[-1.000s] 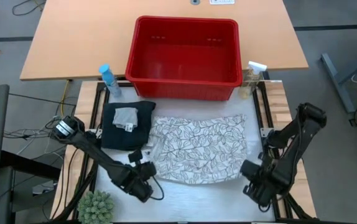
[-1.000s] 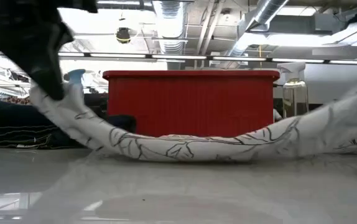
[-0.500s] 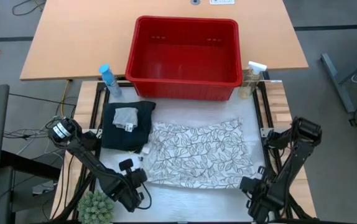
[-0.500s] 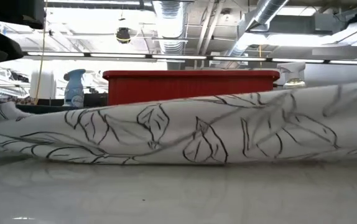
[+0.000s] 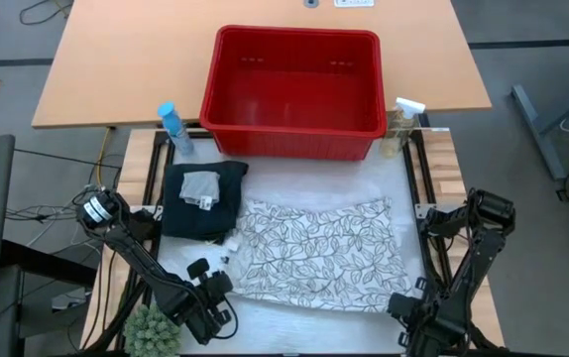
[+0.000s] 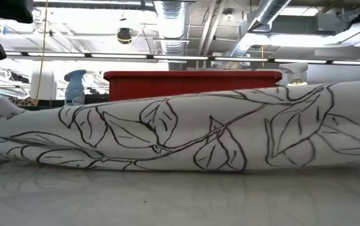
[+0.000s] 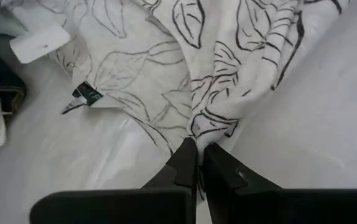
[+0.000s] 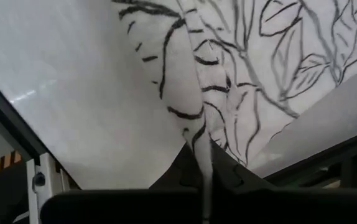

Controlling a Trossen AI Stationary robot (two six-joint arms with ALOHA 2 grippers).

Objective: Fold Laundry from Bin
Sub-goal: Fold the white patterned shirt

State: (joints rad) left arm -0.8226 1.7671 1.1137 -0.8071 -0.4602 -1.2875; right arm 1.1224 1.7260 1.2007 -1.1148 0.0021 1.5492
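The white cloth with grey leaf print (image 5: 314, 258) lies spread on the table's middle; in the low view its near edge (image 6: 180, 135) fills the picture's width. My left gripper (image 5: 223, 286) is shut on its near-left corner and my right gripper (image 5: 406, 305) is shut on its near-right corner. Folded dark trousers (image 5: 215, 213) lie at the left with a small grey cloth (image 5: 200, 186) on top. The red bin (image 5: 294, 129) stands at the far side, and nothing shows inside it. My left gripper pinches the gathered near-left corner of the leaf cloth (image 7: 198, 134) between its two fingers, slanting down from the near-left. The cloth fans out from the fingers onto the table. My right gripper pinches the bunched near-right corner (image 8: 197, 134) between its fingers, pointing down from above. The cloth runs away from it toward the far side.
A blue spray bottle (image 5: 170, 127) and a clear spray bottle (image 5: 403, 124) flank the bin. A small green plant (image 5: 154, 329) sits at the near-left corner, close to my left arm. The black table frame (image 5: 425, 213) runs along the right side.
Both grippers have gone down and toward the table's near edge, still shut on the cloth's corners, the left one also drifting left. The leaf cloth's near edge has been drawn nearer and the cloth has spread out flatter; its far edge has slid a little away from the bin.
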